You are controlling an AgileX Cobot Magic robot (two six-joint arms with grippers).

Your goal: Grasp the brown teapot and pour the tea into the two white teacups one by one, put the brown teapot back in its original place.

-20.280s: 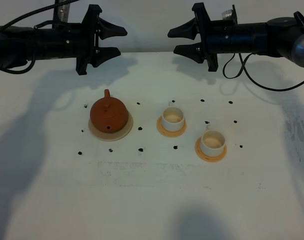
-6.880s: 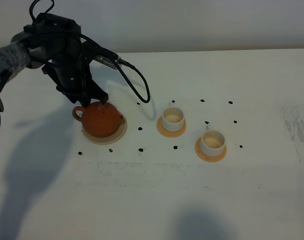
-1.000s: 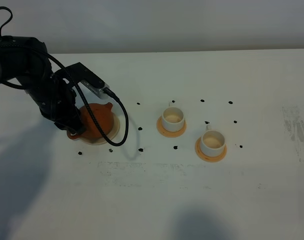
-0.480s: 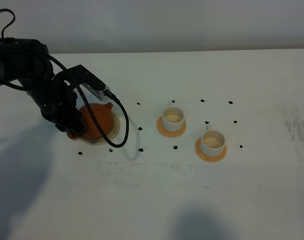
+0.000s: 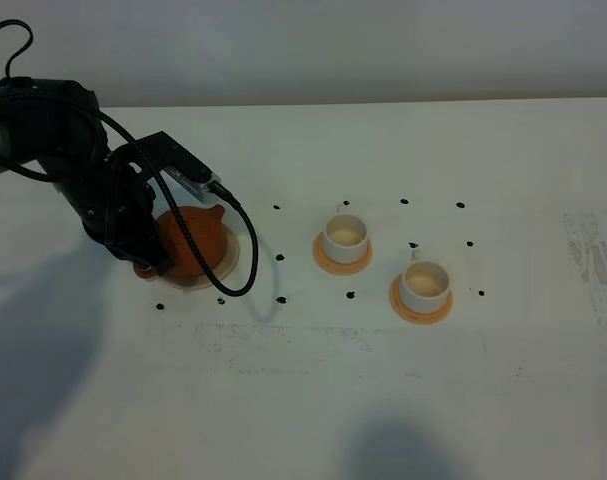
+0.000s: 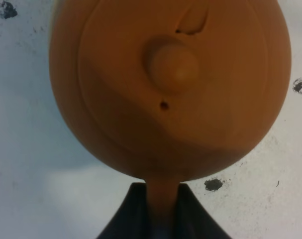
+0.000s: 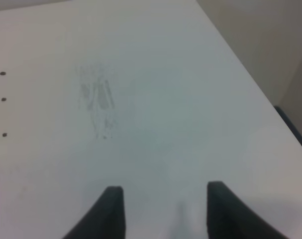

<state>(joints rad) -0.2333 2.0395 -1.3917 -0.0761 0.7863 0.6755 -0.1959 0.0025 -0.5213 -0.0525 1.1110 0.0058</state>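
Observation:
The brown teapot (image 5: 196, 245) sits on its pale beige disc (image 5: 235, 258) at the left of the table. My left gripper (image 5: 145, 262) is at the teapot's left side, shut on its loop handle. In the left wrist view the teapot (image 6: 170, 84) fills the frame, and its handle runs between my two dark fingers (image 6: 128, 214) at the left gripper (image 6: 160, 211). Two white teacups (image 5: 345, 235) (image 5: 424, 281) stand on orange-tan coasters to the right. My right gripper (image 7: 165, 209) is open and empty over bare table, out of the exterior view.
Small black dots (image 5: 279, 257) mark the white table around the teapot and cups. A cable (image 5: 245, 262) from the left arm loops down beside the teapot's right side. The table's right edge (image 7: 250, 84) shows in the right wrist view, with a scuffed patch (image 7: 96, 99).
The left arm has shifted slightly over the last second. The teapot stays on its disc with the handle between the fingers. The cups have not moved.

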